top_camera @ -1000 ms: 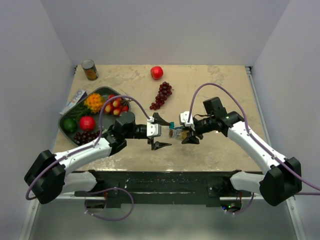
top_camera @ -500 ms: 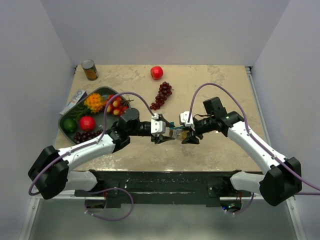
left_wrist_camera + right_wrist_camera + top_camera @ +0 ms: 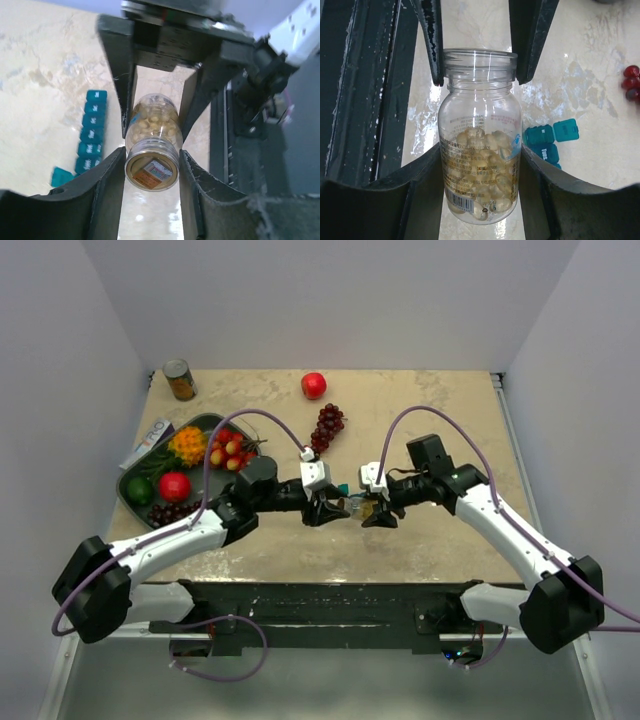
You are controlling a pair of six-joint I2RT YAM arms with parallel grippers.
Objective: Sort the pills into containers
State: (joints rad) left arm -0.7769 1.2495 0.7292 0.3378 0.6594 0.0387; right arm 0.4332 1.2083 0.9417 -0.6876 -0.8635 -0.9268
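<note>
roughly at the middle of the table (image 3: pixel 440 400) lay the teal pill organiser (image 3: pixel 92 131), its row of small square compartments flat on the beige top, with one lid at an end looking flipped open. just beside it, toward 5 o'clock in the overhead view, a clear pill bottle (image 3: pixel 480 145) of pale yellow capsules hung on its side above the table, its capped end pointing to 9 o'clock. the right gripper (image 3: pixel 480 170) was clamped round the bottle's labelled body from 3 o'clock. the left gripper (image 3: pixel 151 162), reaching in from 9 o'clock, had its fingers pressed on either side of the clear screw cap. at 12 o'clock from the organiser sat a bunch of dark grapes (image 3: pixel 324 430), and beyond it a red apple (image 3: pixel 314 385). a dark green fruit tray (image 3: pixel 208 420) stood at 10 o'clock, a tin can (image 3: pixel 180 379) farther out the same way.
</note>
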